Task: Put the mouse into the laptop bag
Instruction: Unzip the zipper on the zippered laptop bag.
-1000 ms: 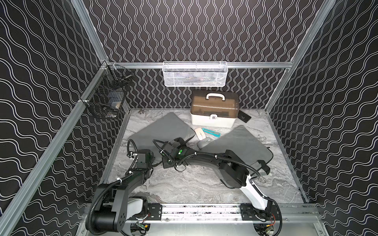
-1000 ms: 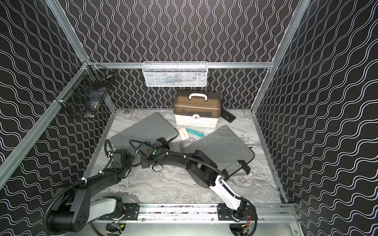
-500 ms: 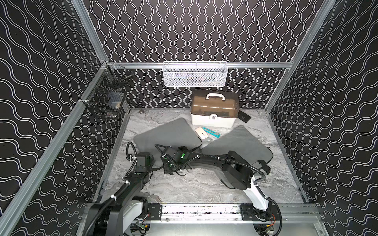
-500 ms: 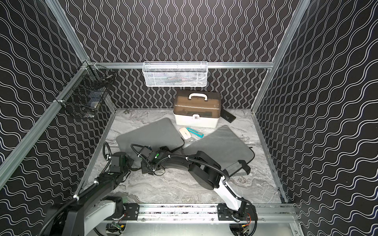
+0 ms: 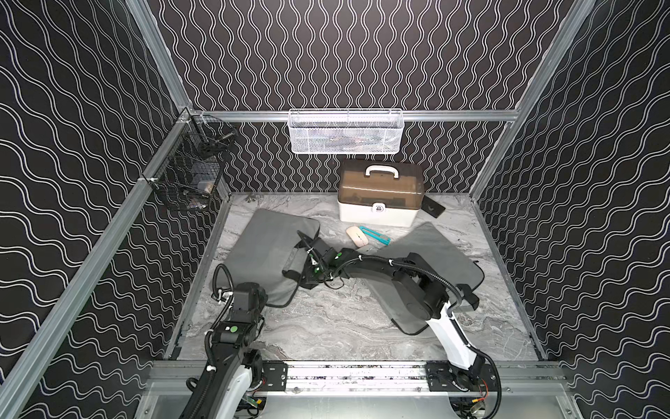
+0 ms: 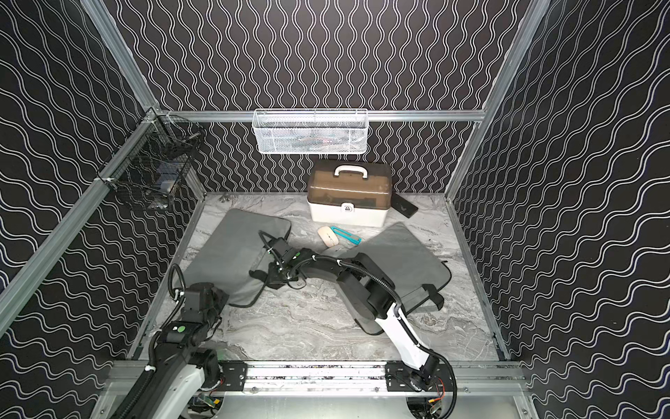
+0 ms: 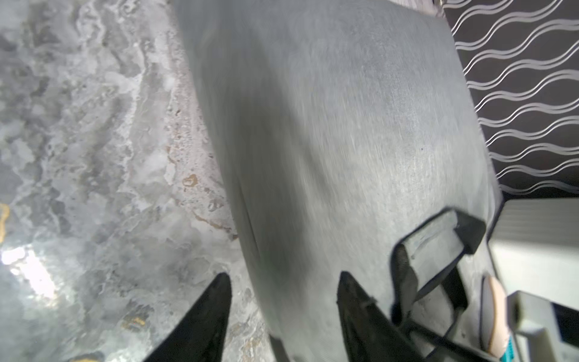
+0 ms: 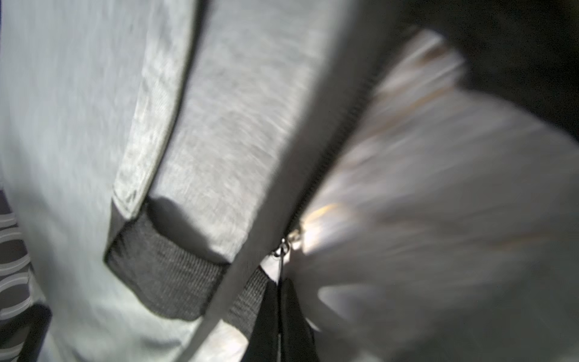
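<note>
Covering the whole floor of the cell, a grey marbled table (image 5: 326,326) sits inside three black walls (image 5: 326,54) printed with white wavy lines and framed by aluminium rails. A white mesh basket (image 5: 346,132) hangs from the back rail, and a black wire basket (image 5: 188,177) hangs at the back left corner. Against the table's back edge stands a box (image 5: 380,197) with a white base and a brown see-through lid.

The mouse (image 5: 357,235), pale pink, lies on the bare table just in front of that box, beside a teal object (image 5: 377,235); both top views show it outside any bag.

The grey laptop bag (image 5: 264,246) lies flat along the left edge, and a second grey bag (image 5: 435,250) lies towards the right edge.

The right hand (image 8: 279,282) is closed on the zipper pull (image 8: 283,247) at the laptop bag's inner edge. The left hand (image 7: 283,273) is spread open and grips nothing, with one finger over the table and the other over the laptop bag near the front right corner.
</note>
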`<state>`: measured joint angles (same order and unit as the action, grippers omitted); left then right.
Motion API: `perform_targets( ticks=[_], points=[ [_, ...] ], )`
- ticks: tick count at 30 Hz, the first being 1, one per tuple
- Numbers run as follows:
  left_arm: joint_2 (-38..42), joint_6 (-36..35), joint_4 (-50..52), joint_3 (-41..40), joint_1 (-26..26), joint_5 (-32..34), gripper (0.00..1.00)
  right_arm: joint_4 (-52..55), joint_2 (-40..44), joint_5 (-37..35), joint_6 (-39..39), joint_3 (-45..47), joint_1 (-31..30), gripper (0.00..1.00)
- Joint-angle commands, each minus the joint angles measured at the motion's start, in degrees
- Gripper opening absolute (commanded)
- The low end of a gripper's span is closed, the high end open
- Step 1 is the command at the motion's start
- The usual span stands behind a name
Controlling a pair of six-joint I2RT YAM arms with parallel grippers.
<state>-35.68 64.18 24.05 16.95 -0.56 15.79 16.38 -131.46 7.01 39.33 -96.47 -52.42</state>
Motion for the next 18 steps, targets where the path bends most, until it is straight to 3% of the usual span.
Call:
perform_targets(
  ticks=[1,4,7,18],
  points=[
    [-3.2,-2.9,1.1,2.7,0.1,0.9,0.72,5.0,1.7,-3.4,-2.3,3.1,1.9,0.0],
    [-5.4,-4.6,-0.1,4.8,0.2,2.3,0.85,4.8,3.6,-3.6,-3.2,5.7,3.5,0.0],
    [-8.7,-6.0,-2.6,6.7,0.3,1.7,0.91,4.5,4.8,-3.3,-4.0,7.7,4.2,0.0],
    [-23.8,-3.2,-12.8,5.8,0.7,-3.5,0.96,4.8,6.0,-1.4,-5.0,7.7,4.3,0.0]
  ],
)
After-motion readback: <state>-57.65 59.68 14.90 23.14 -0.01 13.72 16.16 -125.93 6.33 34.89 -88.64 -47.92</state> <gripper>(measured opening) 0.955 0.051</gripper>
